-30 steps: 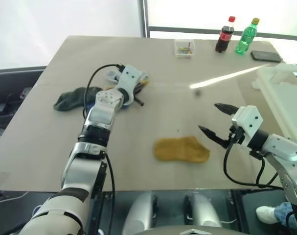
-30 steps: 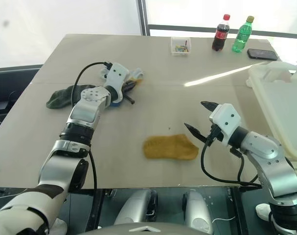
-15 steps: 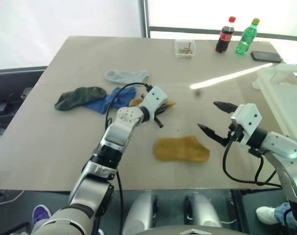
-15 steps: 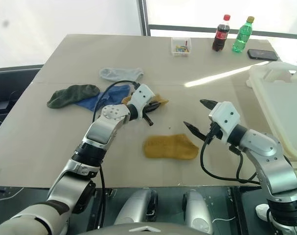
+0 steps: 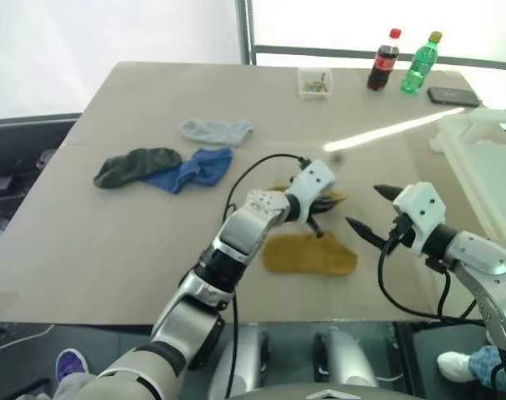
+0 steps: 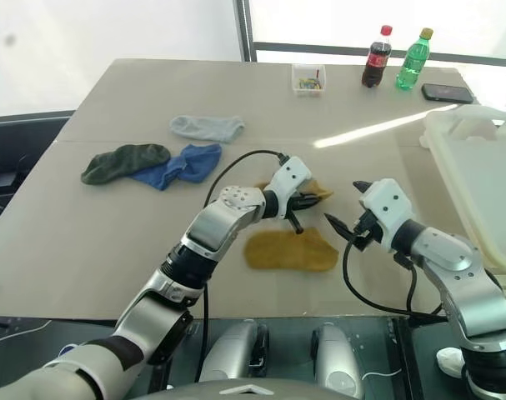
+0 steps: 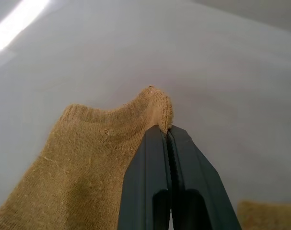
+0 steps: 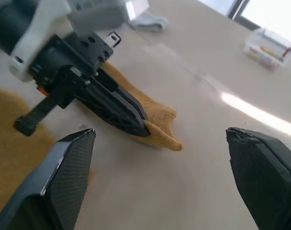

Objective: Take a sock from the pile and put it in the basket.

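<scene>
One ribbed knit sock (image 7: 87, 158), pinched, left claw (image 7: 168, 139)

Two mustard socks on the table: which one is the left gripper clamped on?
The farther mustard sock, pinched at its edge by the left gripper. The other mustard sock lies flat and free, nearer the robot.

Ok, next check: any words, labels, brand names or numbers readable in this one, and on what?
No text can be read here.
Dark cola bottle, red label: print too small to read.
Green bottle: label too small to read.
Small clear box: no legible marking.
Phone: no legible marking.
</scene>
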